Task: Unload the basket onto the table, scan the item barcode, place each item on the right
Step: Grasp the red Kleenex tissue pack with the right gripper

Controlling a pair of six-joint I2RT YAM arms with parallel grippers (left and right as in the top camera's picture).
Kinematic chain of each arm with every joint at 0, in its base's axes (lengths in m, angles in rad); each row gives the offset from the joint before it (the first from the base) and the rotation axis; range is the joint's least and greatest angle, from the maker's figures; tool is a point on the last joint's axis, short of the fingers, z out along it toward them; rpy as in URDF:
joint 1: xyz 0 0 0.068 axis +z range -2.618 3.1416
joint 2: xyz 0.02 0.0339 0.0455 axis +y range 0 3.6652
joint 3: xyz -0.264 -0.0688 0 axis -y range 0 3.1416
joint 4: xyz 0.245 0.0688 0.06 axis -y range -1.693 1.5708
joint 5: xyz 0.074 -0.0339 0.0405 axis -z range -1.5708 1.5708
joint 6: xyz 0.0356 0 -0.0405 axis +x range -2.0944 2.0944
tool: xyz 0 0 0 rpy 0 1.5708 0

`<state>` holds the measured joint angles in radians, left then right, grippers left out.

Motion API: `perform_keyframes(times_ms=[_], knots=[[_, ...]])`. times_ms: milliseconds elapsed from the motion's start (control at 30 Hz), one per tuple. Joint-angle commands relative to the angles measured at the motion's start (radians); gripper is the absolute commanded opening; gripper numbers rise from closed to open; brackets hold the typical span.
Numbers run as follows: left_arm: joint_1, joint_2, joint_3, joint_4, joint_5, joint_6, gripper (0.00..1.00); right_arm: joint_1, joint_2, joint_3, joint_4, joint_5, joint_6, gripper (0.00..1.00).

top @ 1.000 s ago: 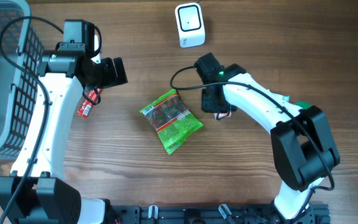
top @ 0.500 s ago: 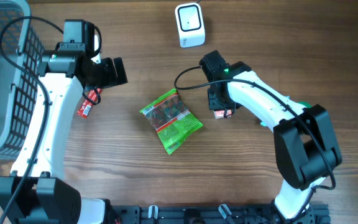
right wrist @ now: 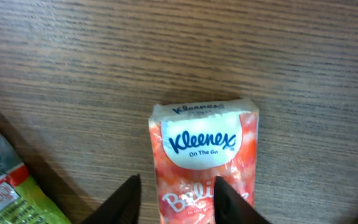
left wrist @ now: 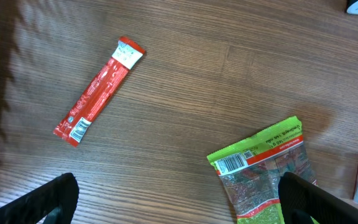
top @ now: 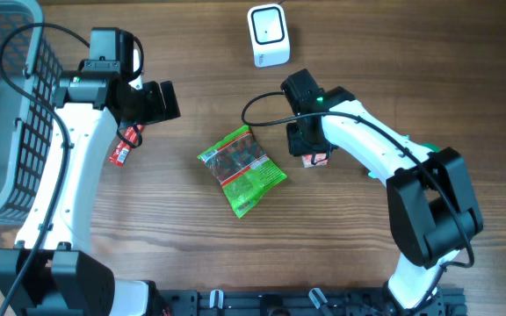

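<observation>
The right tool [right wrist: 176, 186] hangs low over the pack [right wrist: 204, 149] with its jaws part open. One finger stands off the pack's left edge and the other over its printed face. I see no clamp on anything.

The pack, Kleenex tissues, lies flat and label up, just right of the middle of the bench [top: 411, 53]. No barcode shows on this face, so I judge it to be underneath or on an end.

Procedure as I would run it:
1. Centre the jaws across the pack's long edges.
2. Close gently, since the wrap is soft.
3. Lift clear of the packet [top: 242, 169] nearby.
4. Roll the wrist to turn the hidden face toward the scanner [top: 268, 35] at the far edge.
5. Hold steady.

The left tool [left wrist: 176, 183] hangs wide open and empty toward the left edge, and I keep it parked.
</observation>
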<state>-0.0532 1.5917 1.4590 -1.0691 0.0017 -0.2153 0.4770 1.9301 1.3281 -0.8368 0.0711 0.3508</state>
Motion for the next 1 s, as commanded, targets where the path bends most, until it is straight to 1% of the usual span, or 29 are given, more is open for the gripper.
perform_keyframes(times_ms=[0,133,267,400,500,733,833,967], knots=[[-0.001,0.001,0.000,0.002,0.008,-0.002,1.00,0.002,0.013,-0.012,0.014,-0.017,-0.006,0.31],[-0.001,0.001,0.000,0.002,0.008,-0.003,1.00,0.011,0.013,-0.012,0.012,-0.016,-0.008,0.32],[-0.001,0.001,0.000,0.002,0.008,-0.002,1.00,0.031,0.013,-0.012,0.010,0.052,-0.008,0.34],[-0.001,0.001,0.000,0.002,0.008,-0.003,1.00,0.036,0.013,-0.012,0.010,0.062,-0.005,0.35],[-0.001,0.001,0.000,0.002,0.008,-0.003,1.00,0.037,0.013,-0.012,0.009,0.062,0.027,0.34],[-0.001,0.001,0.000,0.002,0.008,-0.003,1.00,0.037,0.013,-0.012,0.009,0.070,0.016,0.33],[-0.001,0.001,0.000,0.002,0.008,-0.003,1.00,0.037,0.013,-0.012,0.004,0.070,0.016,0.30],[-0.001,0.001,0.000,0.002,0.008,-0.002,1.00,0.037,0.013,-0.017,0.003,0.071,0.016,0.30]])
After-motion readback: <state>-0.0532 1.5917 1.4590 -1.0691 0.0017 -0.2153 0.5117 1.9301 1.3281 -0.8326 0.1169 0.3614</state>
